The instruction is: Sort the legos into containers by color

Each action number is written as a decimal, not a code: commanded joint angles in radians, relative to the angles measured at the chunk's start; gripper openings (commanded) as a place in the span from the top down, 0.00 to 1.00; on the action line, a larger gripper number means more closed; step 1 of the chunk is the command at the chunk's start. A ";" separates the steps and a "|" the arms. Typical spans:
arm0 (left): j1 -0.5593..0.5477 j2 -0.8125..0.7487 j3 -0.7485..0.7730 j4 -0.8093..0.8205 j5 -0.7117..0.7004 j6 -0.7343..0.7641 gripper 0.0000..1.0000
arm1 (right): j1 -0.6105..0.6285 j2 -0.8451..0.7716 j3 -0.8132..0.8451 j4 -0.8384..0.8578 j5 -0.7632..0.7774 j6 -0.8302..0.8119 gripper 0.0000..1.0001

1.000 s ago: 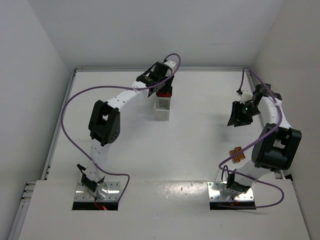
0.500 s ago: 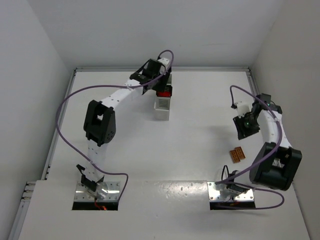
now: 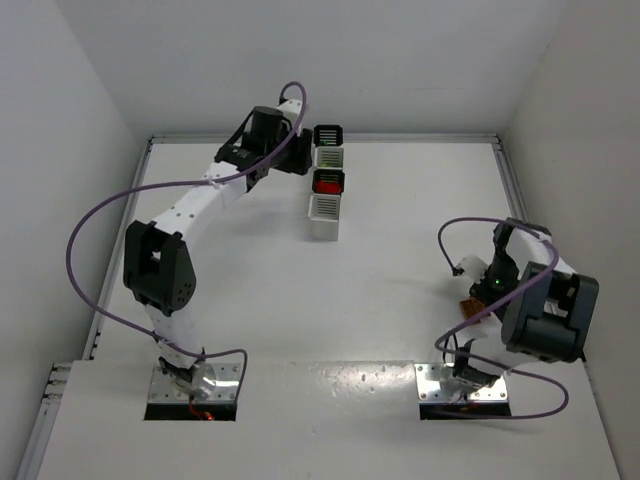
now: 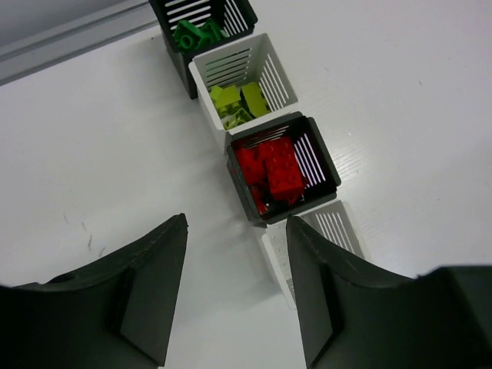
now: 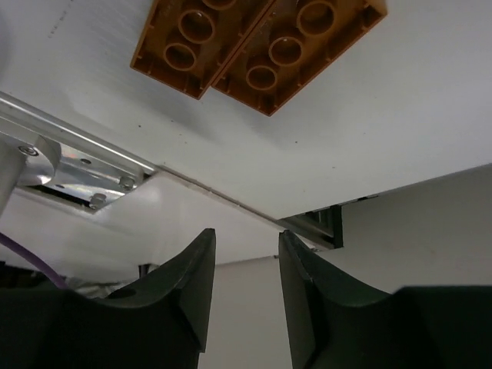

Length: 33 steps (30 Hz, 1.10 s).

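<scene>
Having swung left, the long white-and-black left arm is now uncovering the row of four small slatted square bins, while the bulky right arm is folding back toward its base, well to the near right of that row. The left arm is stretching far out, elbow bent, its wrist looking down on the row. The left gripper is hanging with jaws spread and nothing between them. The right gripper is standing narrowly parted, also empty. Red bricks, yellow-green bricks and green bricks are lying in separate bins. Two orange studded plastic plates are resting touching each other under the right wrist. The jaws may be risking pinching both or shoving one aside.
</scene>
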 commanded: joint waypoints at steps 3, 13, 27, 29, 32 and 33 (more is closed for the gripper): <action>0.067 -0.069 -0.079 0.068 0.107 -0.063 0.39 | -0.004 0.091 -0.002 0.036 0.080 -0.028 0.61; 0.136 -0.149 -0.255 0.173 0.207 -0.157 0.36 | 0.026 0.262 0.019 0.149 -0.067 0.050 0.57; 0.146 -0.121 -0.324 0.258 0.226 -0.189 0.36 | 0.215 0.433 0.378 0.119 -0.438 0.080 0.55; 0.146 -0.121 -0.324 0.258 0.236 -0.189 0.36 | 0.244 0.457 0.413 0.070 -0.467 0.080 0.55; 0.155 -0.130 -0.324 0.258 0.236 -0.180 0.35 | 0.276 0.436 0.439 0.059 -0.489 0.100 0.55; 0.155 -0.130 -0.324 0.258 0.236 -0.180 0.35 | 0.276 0.427 0.439 0.059 -0.489 0.128 0.55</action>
